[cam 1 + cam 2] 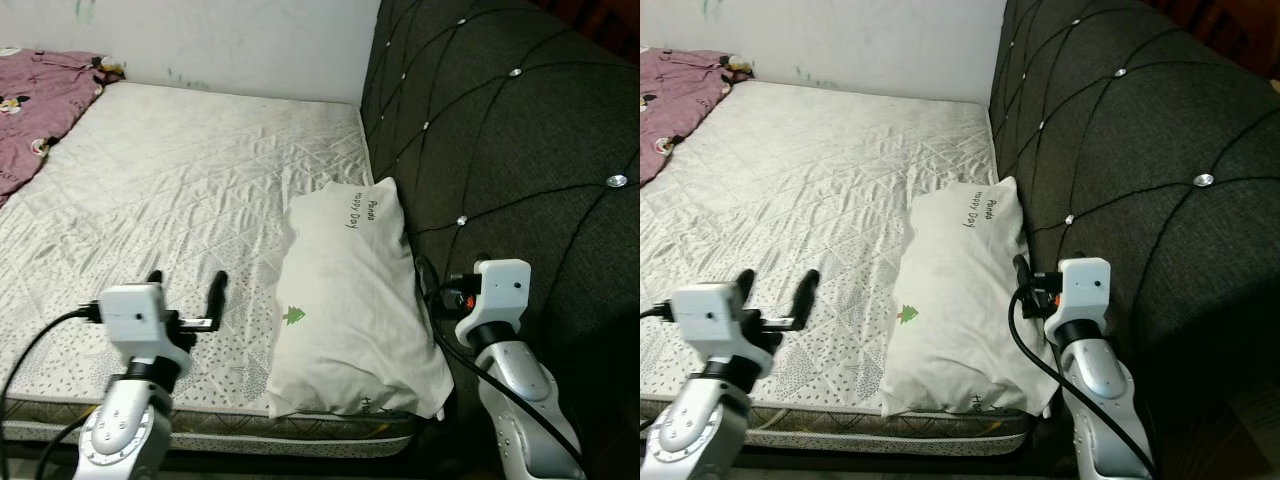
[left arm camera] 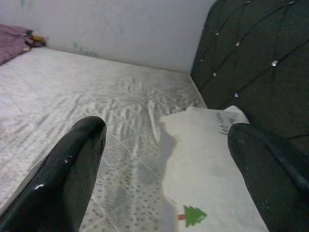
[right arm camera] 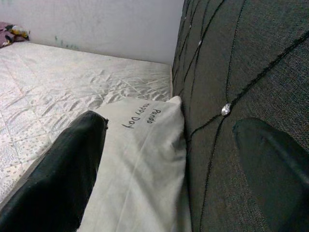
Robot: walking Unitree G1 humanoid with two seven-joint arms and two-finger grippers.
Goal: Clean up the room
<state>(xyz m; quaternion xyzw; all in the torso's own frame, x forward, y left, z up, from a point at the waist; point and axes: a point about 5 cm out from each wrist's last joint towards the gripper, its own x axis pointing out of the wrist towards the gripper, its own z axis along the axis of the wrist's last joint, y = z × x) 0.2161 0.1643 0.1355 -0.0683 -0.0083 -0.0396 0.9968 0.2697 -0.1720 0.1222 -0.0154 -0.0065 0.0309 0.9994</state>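
A white pillow (image 1: pixel 345 300) printed with a green tree and "Panda Happy Day" lies on the quilted mattress (image 1: pixel 180 170), its long side against the dark tufted headboard (image 1: pixel 510 130). My left gripper (image 1: pixel 188 280) hovers open over the mattress near the front edge, just left of the pillow, holding nothing. In the left wrist view its fingers (image 2: pixel 72 164) frame the pillow's corner (image 2: pixel 212 159). My right gripper (image 3: pixel 170 124) stands open at the pillow's right edge, one finger over the pillow (image 3: pixel 140 164) and the other by the headboard (image 3: pixel 241 72).
A crumpled pink blanket (image 1: pixel 35 100) lies at the far left corner of the bed by the white wall (image 1: pixel 220 40). The mattress's front edge (image 1: pixel 230 425) runs just before my arms. Black cables trail from both wrists.
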